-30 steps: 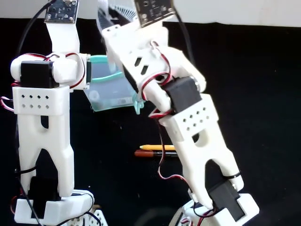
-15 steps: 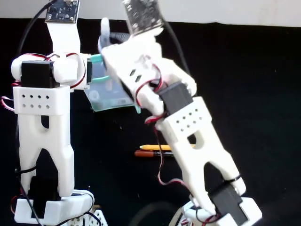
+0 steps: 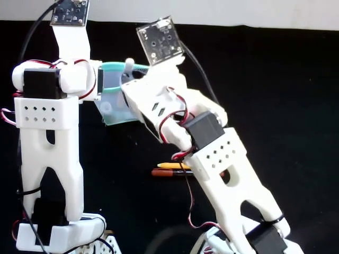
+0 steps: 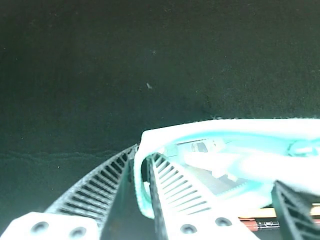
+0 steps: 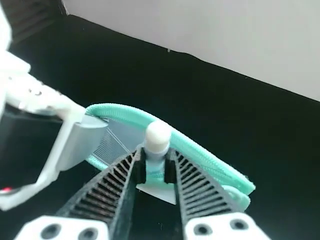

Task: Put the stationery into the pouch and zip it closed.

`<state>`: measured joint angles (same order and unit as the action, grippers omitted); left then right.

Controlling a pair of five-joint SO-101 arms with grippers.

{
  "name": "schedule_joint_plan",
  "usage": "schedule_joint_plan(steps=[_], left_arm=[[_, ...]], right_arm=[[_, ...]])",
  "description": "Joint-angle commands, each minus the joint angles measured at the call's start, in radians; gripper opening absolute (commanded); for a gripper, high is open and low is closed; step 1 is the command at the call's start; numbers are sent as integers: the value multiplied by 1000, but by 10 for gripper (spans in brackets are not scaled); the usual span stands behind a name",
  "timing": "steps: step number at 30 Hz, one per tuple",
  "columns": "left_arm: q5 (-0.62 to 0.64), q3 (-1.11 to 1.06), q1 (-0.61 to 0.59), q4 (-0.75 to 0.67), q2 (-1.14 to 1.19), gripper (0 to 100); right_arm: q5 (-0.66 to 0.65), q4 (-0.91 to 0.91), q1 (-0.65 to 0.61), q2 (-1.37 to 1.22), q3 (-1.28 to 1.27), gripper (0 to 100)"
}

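Above the tabletop (image 3: pixel 286 106), the pouch (image 3: pixel 117 108) is held off the surface, its edge pinched in the closed left gripper (image 4: pixel 142 162). At its teal zip edge a white-capped stick (image 5: pixel 158 136) is clamped upright in the right gripper (image 5: pixel 155 162), which is narrowed around it. Two pens (image 3: pixel 172 169) are seen lying on the tabletop below. If the stick were released off-centre, it could be caught on the zip lip and dropped outside. The thin pouch could also be tugged from the left gripper's pinch.

Right arm (image 3: pixel 212 153) above pens (image 3: pixel 163 172)
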<state>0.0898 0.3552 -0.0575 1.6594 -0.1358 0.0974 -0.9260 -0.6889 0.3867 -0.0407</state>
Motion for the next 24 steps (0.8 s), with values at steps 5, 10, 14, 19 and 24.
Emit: schedule_joint_plan(steps=[5, 10, 14, 19, 24], left_arm=[[-9, -7, -10, -6, 8, 7], [-11, -7, -10, -6, 8, 7], [-11, -7, -10, -6, 8, 7], [-11, -7, -10, -6, 8, 7], [-11, -8, -10, -5, 8, 7]], right_arm=[[-69, -4, -7, 67, 10, 188], [-121, -54, -7, 140, 15, 188], [-193, -163, -5, 193, 15, 188], [-305, -321, -1, 260, 7, 188], [-407, -456, -1, 323, 4, 188]])
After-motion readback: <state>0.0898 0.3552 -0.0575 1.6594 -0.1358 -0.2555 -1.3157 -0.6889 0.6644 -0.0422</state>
